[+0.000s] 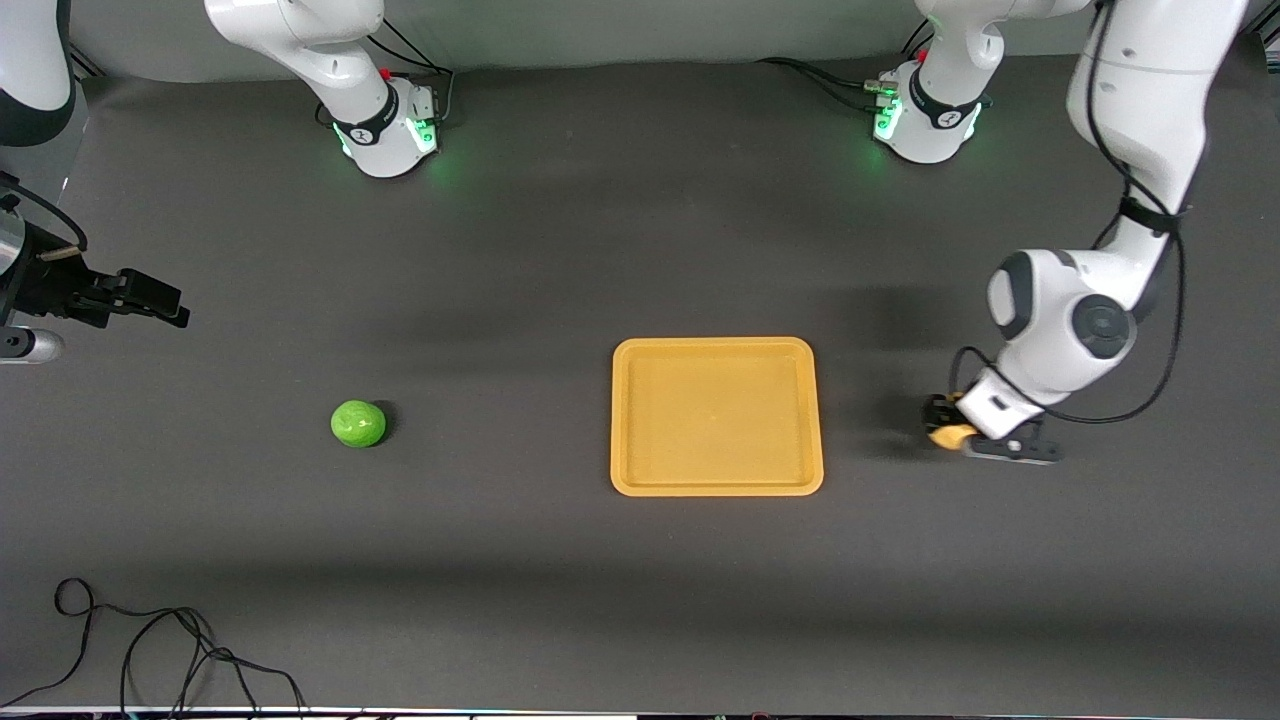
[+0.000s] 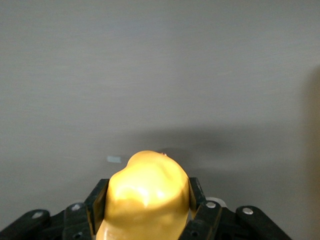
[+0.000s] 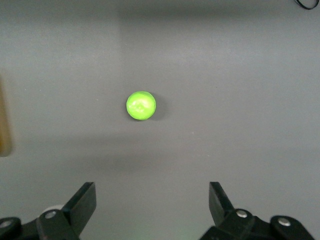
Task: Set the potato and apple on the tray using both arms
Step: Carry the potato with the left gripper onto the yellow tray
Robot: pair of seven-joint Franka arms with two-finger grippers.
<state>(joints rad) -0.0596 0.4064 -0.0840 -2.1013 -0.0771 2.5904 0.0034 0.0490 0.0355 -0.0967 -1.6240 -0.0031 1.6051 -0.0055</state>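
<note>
Left gripper (image 1: 948,428), lower right of the front view, is clenched on the potato (image 2: 145,200) beside the tray (image 1: 716,488). Right gripper (image 1: 150,298), upper left, waits with fingers spread. Apple (image 1: 358,423) lies on the table, lower left. Tray holds nothing; both placements remain.

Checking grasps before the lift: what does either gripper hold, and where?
Left gripper clamps the lumpy yellow potato by its sides; right gripper holds nothing.
</note>
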